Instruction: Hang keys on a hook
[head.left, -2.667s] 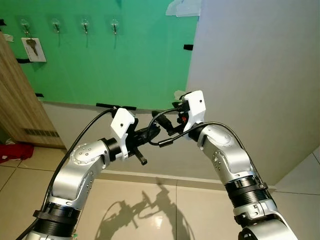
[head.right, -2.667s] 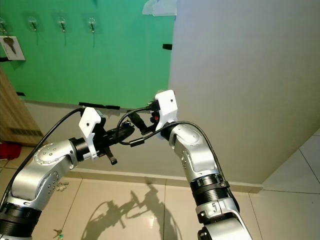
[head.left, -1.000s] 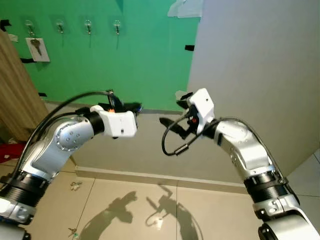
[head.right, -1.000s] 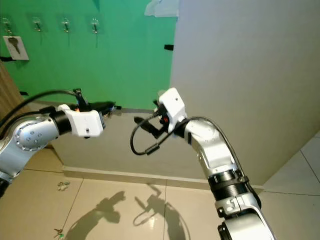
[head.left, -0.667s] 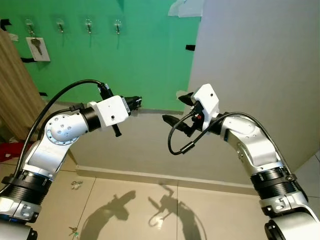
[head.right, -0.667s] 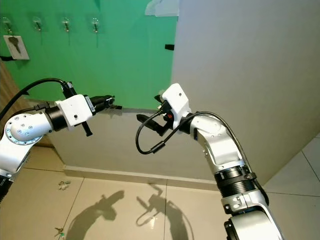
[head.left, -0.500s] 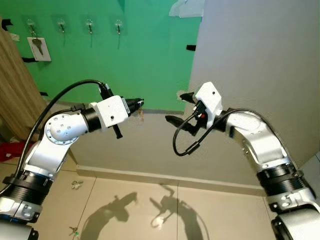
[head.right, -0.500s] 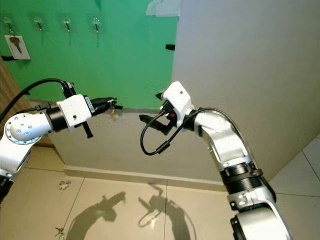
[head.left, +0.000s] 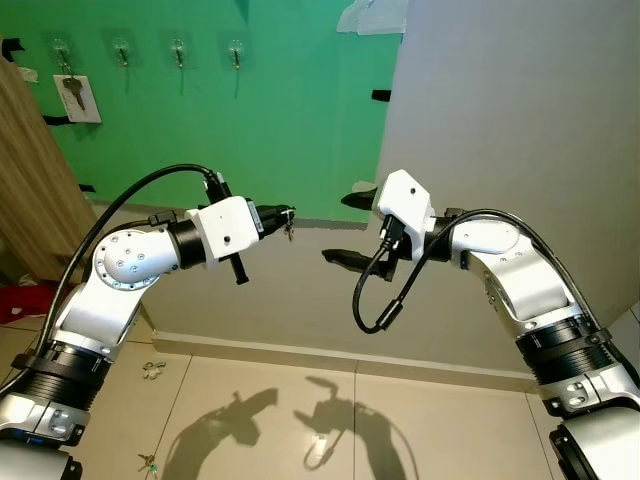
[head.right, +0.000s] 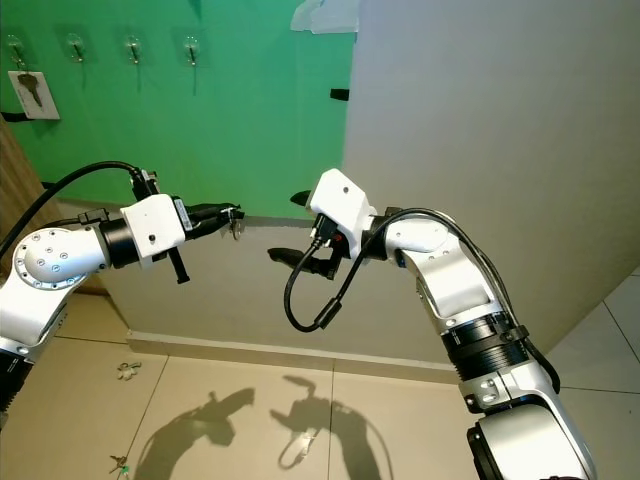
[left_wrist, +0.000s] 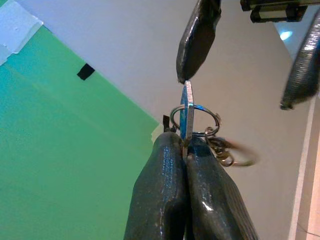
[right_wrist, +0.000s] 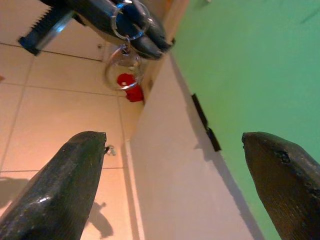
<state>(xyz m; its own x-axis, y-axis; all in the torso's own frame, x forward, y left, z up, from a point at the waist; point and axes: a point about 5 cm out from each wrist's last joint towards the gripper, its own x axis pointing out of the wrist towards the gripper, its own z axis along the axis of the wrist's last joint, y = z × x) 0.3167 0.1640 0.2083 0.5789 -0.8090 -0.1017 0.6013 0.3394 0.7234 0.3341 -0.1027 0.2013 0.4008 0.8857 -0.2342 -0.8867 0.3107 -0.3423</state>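
One bunch of keys (left_wrist: 192, 122), a blue-edged flat piece with thin metal rings dangling from it, is pinched tight at the tip of the left gripper (head.left: 283, 213), held mid-air before the wall. At 3 o'clock from it the right gripper (head.left: 347, 227) has its two fingers spread wide, holding nothing. At 10 o'clock on the green panel (head.left: 290, 120) hang four hooks (head.left: 178, 50); the leftmost carries one key (head.left: 70, 92) over a white card.

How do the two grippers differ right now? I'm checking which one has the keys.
The left gripper has its fingers shut on the keys; the right gripper is spread wide and empty. The left points toward the right one. Both are raised before the wall.
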